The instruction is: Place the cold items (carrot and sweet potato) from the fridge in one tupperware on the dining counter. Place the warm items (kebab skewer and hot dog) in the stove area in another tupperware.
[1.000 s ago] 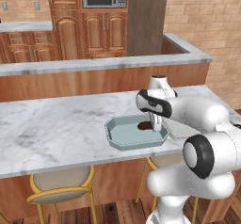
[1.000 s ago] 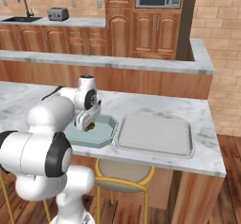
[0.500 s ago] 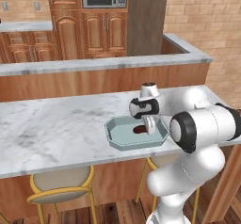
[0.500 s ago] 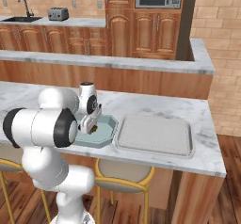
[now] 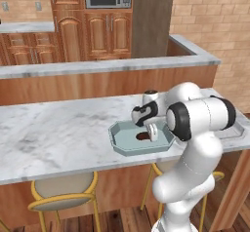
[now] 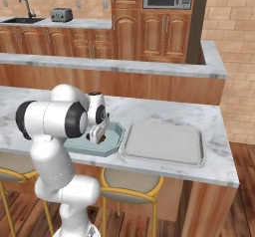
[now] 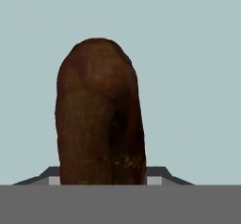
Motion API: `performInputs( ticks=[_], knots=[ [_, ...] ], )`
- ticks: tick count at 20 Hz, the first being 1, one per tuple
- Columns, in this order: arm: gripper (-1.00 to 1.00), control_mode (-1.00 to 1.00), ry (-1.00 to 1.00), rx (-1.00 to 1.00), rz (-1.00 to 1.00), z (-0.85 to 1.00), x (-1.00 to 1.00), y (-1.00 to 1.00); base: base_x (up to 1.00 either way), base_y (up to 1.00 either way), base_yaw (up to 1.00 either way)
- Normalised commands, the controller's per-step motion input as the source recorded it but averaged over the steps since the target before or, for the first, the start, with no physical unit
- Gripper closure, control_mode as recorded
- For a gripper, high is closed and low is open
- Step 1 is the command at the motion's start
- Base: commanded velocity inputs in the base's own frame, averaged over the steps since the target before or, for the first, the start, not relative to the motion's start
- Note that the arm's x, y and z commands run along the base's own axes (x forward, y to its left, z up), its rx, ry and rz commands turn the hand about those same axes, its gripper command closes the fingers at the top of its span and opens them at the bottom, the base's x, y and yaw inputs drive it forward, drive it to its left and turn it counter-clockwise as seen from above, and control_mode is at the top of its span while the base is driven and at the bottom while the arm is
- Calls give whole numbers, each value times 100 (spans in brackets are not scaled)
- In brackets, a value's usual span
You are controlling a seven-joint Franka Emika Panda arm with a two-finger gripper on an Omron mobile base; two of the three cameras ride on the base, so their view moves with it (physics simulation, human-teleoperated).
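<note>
Tabletop (image 5: 53, 138): broad bare marble to the robot's left of the teal tupperware (image 5: 122, 141), open to approach from above.
Teal tupperware: low rim; pincer (image 5: 150, 133) and brown sweet potato (image 5: 144, 136) occupy its right part, left floor free.
Grey tupperware (image 6: 164, 142): just beside the teal one, interior bare.
Raised ledge (image 5: 97, 67): walls off the far side.
Stools (image 5: 61, 194): beneath the front edge.

The sweet potato (image 7: 99, 115) looks rough, matt and dark brown against the smooth pale-blue plastic of the tupperware (image 5: 122, 141). Under it, the counter (image 5: 53, 138) is polished grey-veined marble, and beside it the tray (image 6: 164, 142) looks matt grey.
</note>
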Motion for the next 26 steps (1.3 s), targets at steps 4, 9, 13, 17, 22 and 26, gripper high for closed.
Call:
performInputs(
  ticks=[4, 9, 13, 17, 22, 26],
  knots=[
    [-100, -100, -10, 0, 1, -7, -3, -4, 0, 0, 0],
    [-100, -100, -23, 0, 0, 16, -29, -13, 0, 0, 0],
    [-100, -100, -21, 0, 3, 47, -33, 0, 0, 0, 0],
    [-100, -100, -17, 0, 6, 68, -17, 0, 0, 0, 0],
    [-100, -100, -10, 2, 0, 88, -26, 1, 0, 0, 0],
    [-100, -100, 0, 16, -12, 91, -43, 0, 0, 0, 0]
  ],
)
